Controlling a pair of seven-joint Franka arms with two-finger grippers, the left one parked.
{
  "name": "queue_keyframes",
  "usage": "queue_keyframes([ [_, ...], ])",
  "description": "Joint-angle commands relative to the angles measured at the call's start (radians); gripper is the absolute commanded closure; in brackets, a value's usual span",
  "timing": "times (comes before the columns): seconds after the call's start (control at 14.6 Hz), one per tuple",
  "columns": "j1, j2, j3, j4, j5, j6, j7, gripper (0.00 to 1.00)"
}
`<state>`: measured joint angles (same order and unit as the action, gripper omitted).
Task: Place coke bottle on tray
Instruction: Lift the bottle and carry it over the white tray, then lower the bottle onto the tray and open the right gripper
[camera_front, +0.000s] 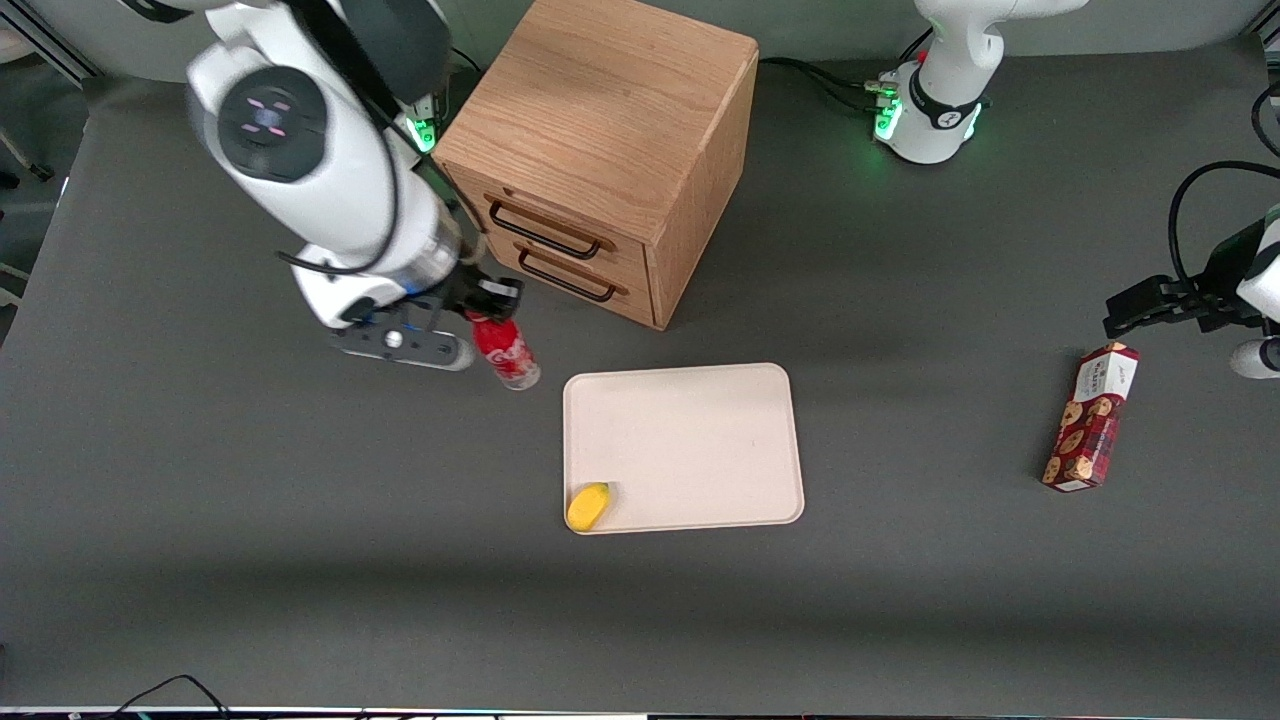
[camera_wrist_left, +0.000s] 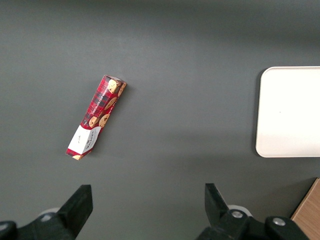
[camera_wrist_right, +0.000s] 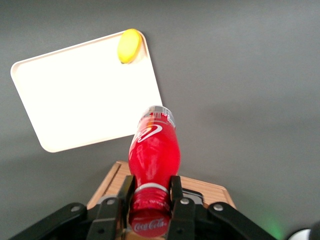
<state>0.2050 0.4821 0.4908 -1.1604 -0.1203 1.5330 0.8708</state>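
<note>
My right gripper (camera_front: 478, 312) is shut on the neck of the coke bottle (camera_front: 505, 352), a small red bottle with a white script label and a clear base. It holds the bottle tilted above the table, in front of the wooden drawer cabinet and beside the tray, toward the working arm's end. In the right wrist view the fingers (camera_wrist_right: 176, 192) clamp the neck just under the red cap, and the bottle (camera_wrist_right: 152, 150) hangs over the table near the tray's edge. The cream-beige tray (camera_front: 690, 400) lies flat at mid-table and also shows in the right wrist view (camera_wrist_right: 75, 100).
A yellow lemon-like object (camera_front: 588, 506) lies in the tray's corner nearest the front camera. The wooden drawer cabinet (camera_front: 600, 140) with two dark handles stands farther from the camera than the tray. A red-and-white cookie box (camera_front: 1092, 416) lies toward the parked arm's end.
</note>
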Motion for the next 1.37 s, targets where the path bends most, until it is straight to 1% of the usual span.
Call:
queue_keyframes([
  [0.0, 0.037, 0.119, 0.000, 0.067, -0.033, 0.059, 0.071, 1.00],
  [0.21, 0.053, 0.225, -0.012, 0.068, -0.033, 0.140, 0.071, 1.00],
  [0.27, 0.071, 0.254, -0.018, 0.068, -0.039, 0.172, 0.076, 1.00],
  [0.41, 0.117, 0.292, -0.063, 0.068, -0.045, 0.222, 0.091, 1.00],
  [0.55, 0.120, 0.317, -0.064, 0.067, -0.050, 0.228, 0.091, 1.00],
  [0.68, 0.125, 0.343, -0.064, 0.067, -0.087, 0.230, 0.086, 1.00],
  [0.82, 0.126, 0.351, -0.064, 0.064, -0.090, 0.236, 0.080, 1.00],
  [0.96, 0.126, 0.358, -0.064, 0.057, -0.111, 0.249, 0.077, 1.00],
  [1.16, 0.126, 0.371, -0.064, 0.057, -0.114, 0.262, 0.076, 1.00],
  [1.23, 0.126, 0.371, -0.064, 0.057, -0.114, 0.262, 0.074, 0.79],
  [1.3, 0.126, 0.371, -0.064, 0.057, -0.119, 0.262, 0.071, 0.10],
])
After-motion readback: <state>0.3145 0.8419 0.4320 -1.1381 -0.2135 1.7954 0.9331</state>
